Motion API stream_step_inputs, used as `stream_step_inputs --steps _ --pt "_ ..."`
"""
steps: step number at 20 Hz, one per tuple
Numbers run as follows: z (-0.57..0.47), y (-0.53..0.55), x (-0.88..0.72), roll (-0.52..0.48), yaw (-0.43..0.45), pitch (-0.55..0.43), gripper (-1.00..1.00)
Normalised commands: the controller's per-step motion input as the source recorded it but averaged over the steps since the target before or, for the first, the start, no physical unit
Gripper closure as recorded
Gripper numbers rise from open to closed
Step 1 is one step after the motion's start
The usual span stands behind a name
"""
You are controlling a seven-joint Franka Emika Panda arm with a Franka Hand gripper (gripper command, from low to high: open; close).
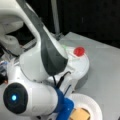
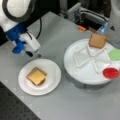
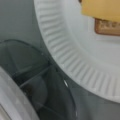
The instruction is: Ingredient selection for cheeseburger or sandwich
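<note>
Gripper, jaws fully open, hangs just beyond the paper plate bearing a cheese square on toast, while the divided round tray holds one toast square, lettuce and tomato in separate compartments.

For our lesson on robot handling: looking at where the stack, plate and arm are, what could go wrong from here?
1. The cheese square sits skewed on the stack on the paper plate, so it might slide off.
2. The gripper hangs by the plate's rim and could nudge the light plate.
3. The tomato disc lies near the tray edge.
</note>
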Motion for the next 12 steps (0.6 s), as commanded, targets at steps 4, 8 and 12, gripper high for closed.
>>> stream_step_inputs --steps 4,8,12 --pt "0.16 0.68 -0.66 -0.484 -0.123 -0.092 -1.0" --pt "0.09 0.65 -0.74 -0.474 -0.17 -0.162 -1.0" --pt "0.03 0.45 -0.73 -0.49 -0.214 -0.151 -1.0"
